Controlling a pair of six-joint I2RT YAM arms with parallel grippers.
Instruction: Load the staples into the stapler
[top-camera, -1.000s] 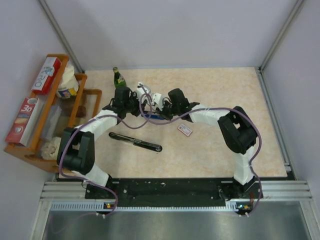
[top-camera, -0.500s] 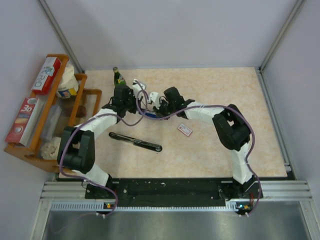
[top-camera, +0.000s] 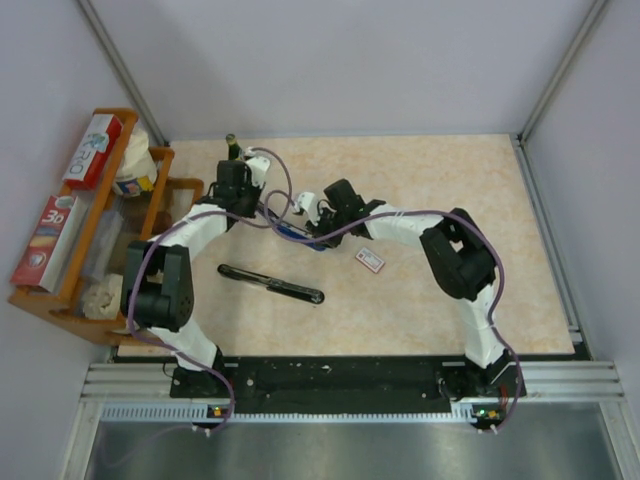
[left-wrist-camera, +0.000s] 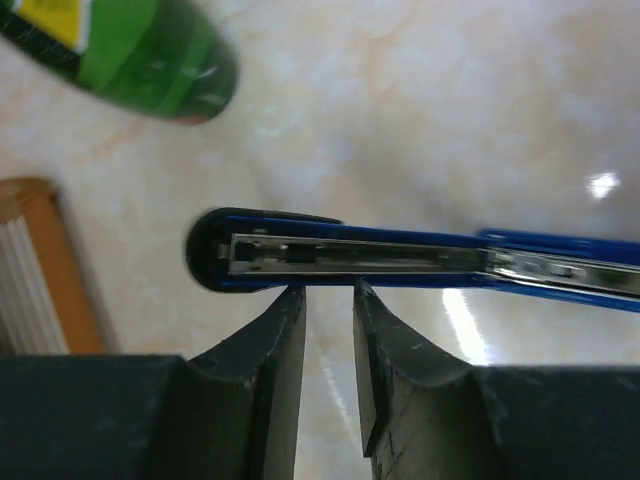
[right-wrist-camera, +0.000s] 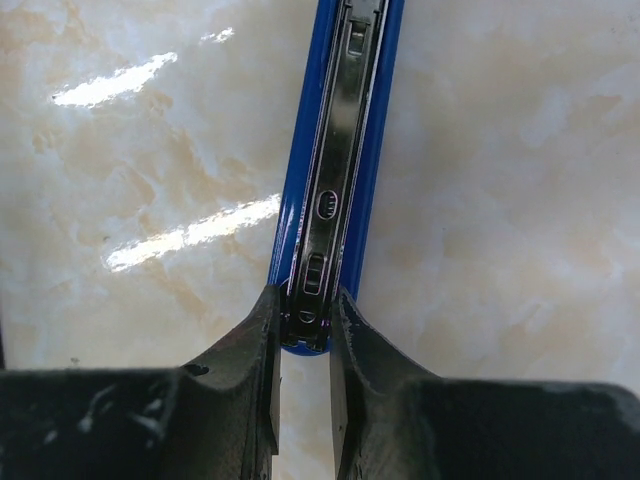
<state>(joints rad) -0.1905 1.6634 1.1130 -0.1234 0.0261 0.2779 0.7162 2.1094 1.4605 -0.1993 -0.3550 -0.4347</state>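
Stapler lies in the far middle of the table, both wrists meeting over it. The staples, a small white box with a red label, lie just beside the right forearm and apart from the stapler. A long black bar lies nearer the bases, a green bottle stands just behind the left wrist, and a wooden rack borders the left edge. Open room is to the right and on the far side.

Left wrist view: the left gripper stands narrowly parted with nothing between its fingers, and its tips are just at the stapler's blue side near the rounded end. The metal channel faces up, uncovered. The bottle is near, so any swing should go away from it.

Right wrist view: the right gripper is closed onto the stapler's other end. I judge that this pinch should hold the channel level, and the left fingers should take only the side walls — leaving the channel free for the strip.
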